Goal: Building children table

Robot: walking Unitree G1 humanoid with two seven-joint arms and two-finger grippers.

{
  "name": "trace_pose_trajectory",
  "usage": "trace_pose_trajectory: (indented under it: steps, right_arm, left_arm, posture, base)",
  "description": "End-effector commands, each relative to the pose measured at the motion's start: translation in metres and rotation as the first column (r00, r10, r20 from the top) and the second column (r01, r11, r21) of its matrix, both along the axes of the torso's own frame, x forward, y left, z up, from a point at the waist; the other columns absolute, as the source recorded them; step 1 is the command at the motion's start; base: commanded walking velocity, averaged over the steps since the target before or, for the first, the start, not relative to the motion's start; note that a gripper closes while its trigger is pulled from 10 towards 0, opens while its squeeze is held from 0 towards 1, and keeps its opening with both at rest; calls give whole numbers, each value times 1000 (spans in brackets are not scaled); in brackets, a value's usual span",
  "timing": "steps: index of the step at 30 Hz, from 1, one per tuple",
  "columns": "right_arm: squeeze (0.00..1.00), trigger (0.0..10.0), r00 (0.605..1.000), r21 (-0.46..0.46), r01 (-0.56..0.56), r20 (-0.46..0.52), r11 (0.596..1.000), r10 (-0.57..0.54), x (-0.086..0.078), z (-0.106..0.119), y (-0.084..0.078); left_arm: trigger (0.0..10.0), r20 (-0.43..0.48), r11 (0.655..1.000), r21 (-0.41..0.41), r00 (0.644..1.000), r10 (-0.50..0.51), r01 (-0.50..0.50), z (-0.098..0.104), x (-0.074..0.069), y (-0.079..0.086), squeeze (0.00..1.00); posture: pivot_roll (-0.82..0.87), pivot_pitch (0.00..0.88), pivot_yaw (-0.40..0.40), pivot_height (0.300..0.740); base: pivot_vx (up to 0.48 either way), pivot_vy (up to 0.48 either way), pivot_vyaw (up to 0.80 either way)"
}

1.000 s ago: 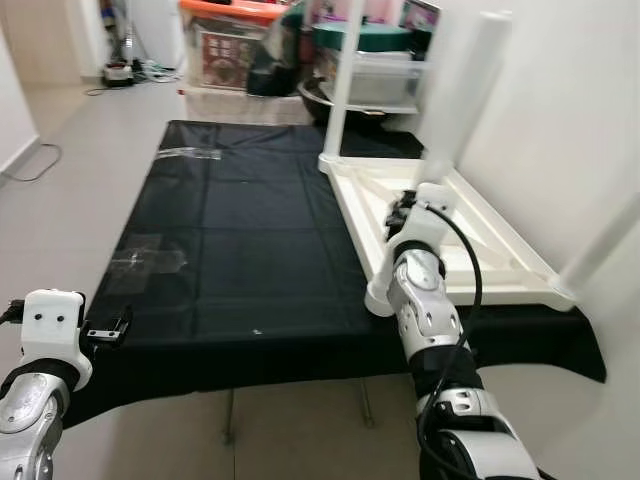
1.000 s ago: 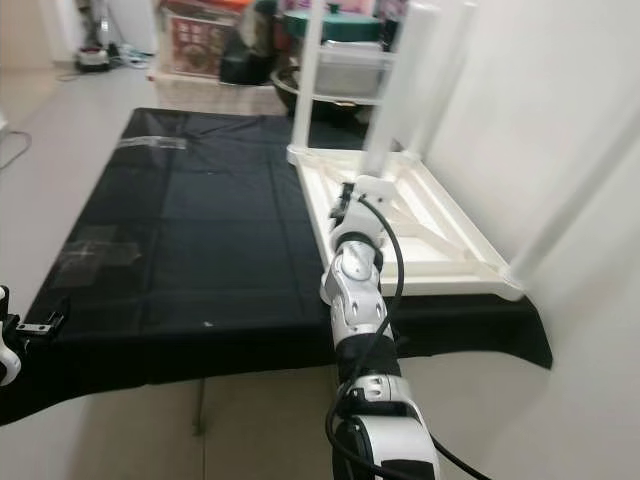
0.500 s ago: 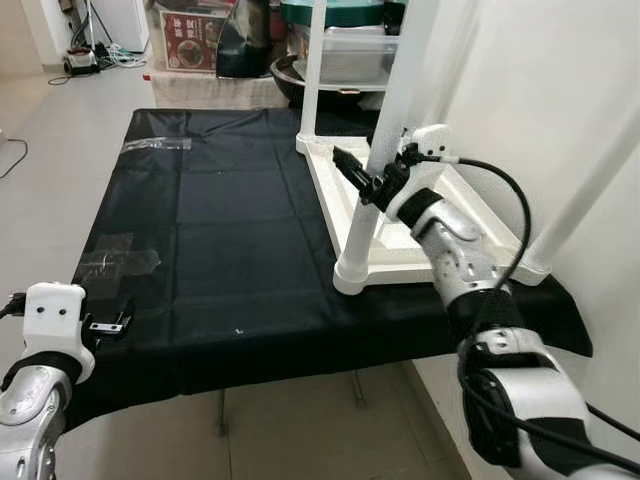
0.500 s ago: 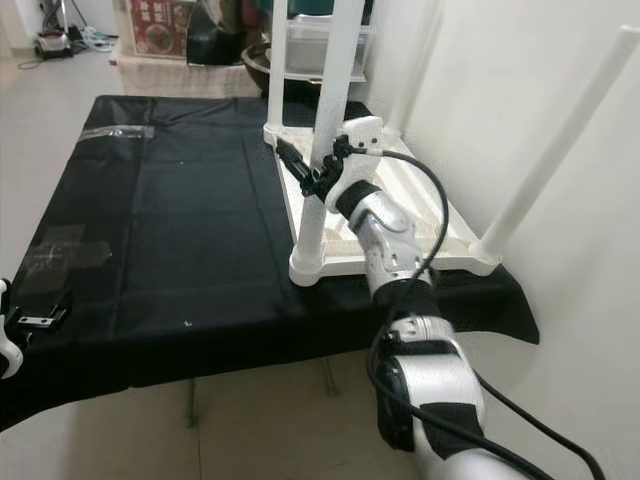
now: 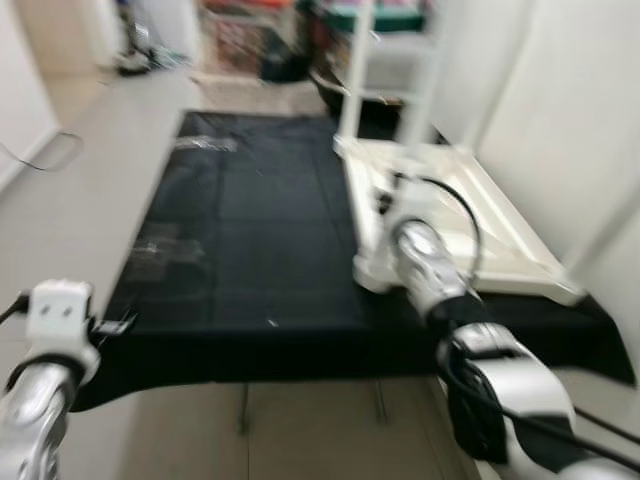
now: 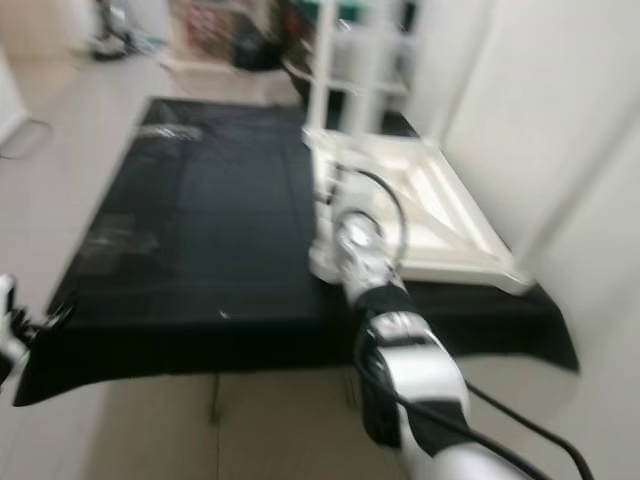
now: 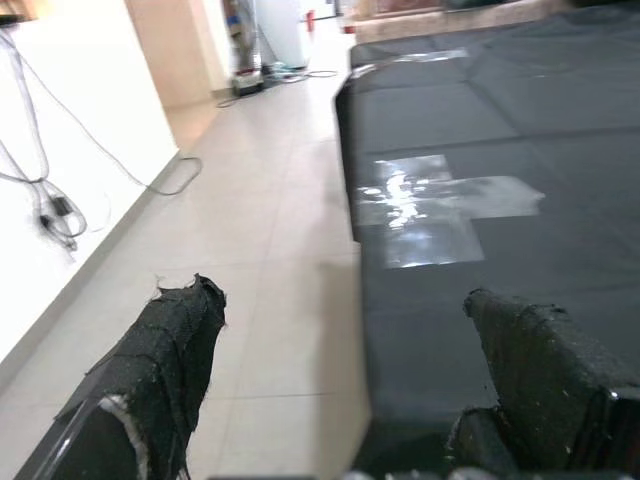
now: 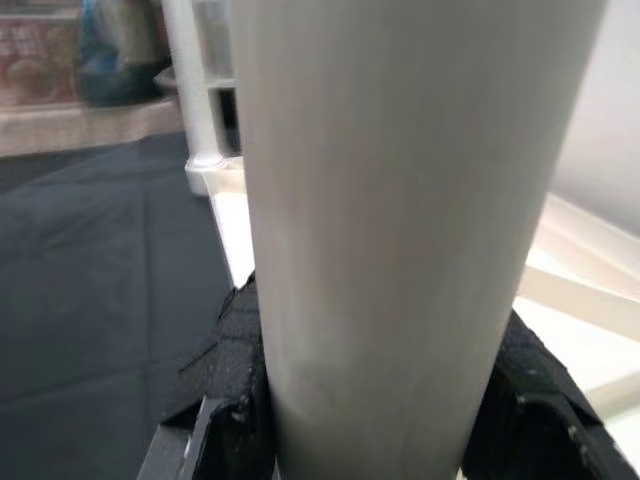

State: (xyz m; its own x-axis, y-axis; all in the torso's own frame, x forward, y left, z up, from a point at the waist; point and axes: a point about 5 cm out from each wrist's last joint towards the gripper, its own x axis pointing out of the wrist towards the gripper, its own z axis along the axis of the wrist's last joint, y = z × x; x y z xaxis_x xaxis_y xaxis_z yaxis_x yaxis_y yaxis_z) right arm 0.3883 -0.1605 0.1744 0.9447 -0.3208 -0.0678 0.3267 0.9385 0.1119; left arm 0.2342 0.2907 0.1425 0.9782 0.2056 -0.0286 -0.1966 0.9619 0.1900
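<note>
The right gripper (image 8: 385,400) is squeezing a thick white table leg (image 8: 400,200). One black finger (image 8: 232,380) is pressing on each side of the leg, so the leg is sitting tight between them. In the head views, which are blurry, the right arm is reaching out to the near corner of the white table (image 5: 470,225). The table is lying upside down, with its flat top on the black cloth (image 5: 250,230) and its legs sticking up. The leg being held is standing at the table corner nearest the robot. Another white leg (image 8: 190,90) is standing up at the far corner of the table.

The left gripper (image 7: 340,400) is hanging low at the near edge of the black cloth, well away from the table. Its two black fingers (image 7: 165,360) are spread wide apart with nothing between them. A shiny piece of clear tape (image 7: 440,200) is sticking to the cloth just past that gripper. Beside the cloth is the pale tiled floor (image 7: 270,230).

Behind the table, some boxes and bins (image 5: 260,30) are standing, too blurry to tell apart.
</note>
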Motion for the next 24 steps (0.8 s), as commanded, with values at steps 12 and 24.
trace_pose_trajectory:
  steps: [12,24]
  right_arm:
    - [0,10000,644,-113,-703,315,702,697,-3,54,61]
    - [0,0,251,-196,-950,-7,244,968,-9,13,76]
  left_arm:
    - [10000,2,999,-22,999,-42,42,-2,11,-10,0]
    - [10000,3,999,-12,999,-35,35,-4,10,-12,0]
  posture:
    - [99,0,-94,740]
    - [142,0,-126,740]
  base:
    - [0,0,0]
    - [0,0,0]
